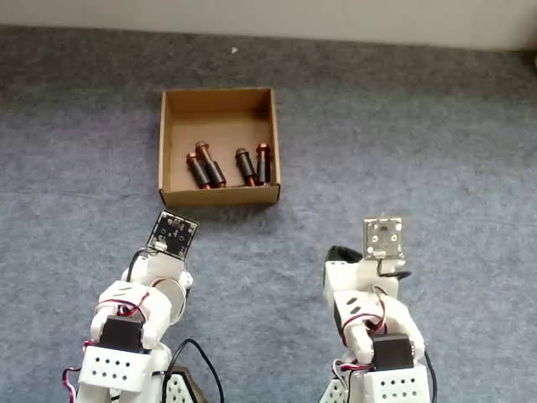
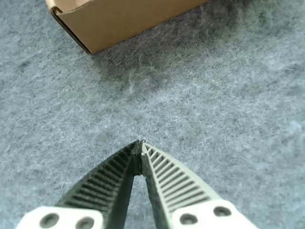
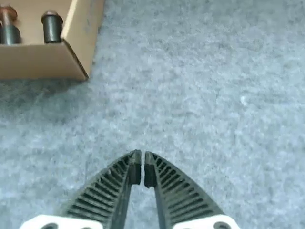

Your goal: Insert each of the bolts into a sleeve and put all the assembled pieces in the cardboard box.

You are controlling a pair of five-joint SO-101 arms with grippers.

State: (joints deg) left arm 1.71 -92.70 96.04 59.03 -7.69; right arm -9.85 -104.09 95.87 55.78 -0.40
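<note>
While its two ribbed fingers meet at the tips with nothing held between them, the left gripper [image 2: 139,145] hangs just above the grey mat [image 2: 228,95]. It points toward a near corner of the cardboard box [image 2: 124,19], which lies a little ahead of it. The right gripper [image 3: 139,155] is in the same state: fingers closed to a hairline gap, gripping nothing, low over the mat. The box is ahead of it and off to one side, well apart from the tips.

In the high view the left arm [image 1: 138,306] sits at the near edge of the table, its wrist just short of the box's near wall by the left corner. The right arm [image 1: 369,306] sits beside it, farther from the box.

The box stands open-topped on the mat beyond both arms. Inside it lie four assembled pieces [image 1: 211,164], each a dark sleeve with a copper-coloured bolt head showing at one end. They lie flat on the box floor in two pairs, one toward the box's left half and one toward its right. All run roughly from near wall to far wall, in the nearer part of the box. Two of them show over the box's wall in the right wrist view
</note>
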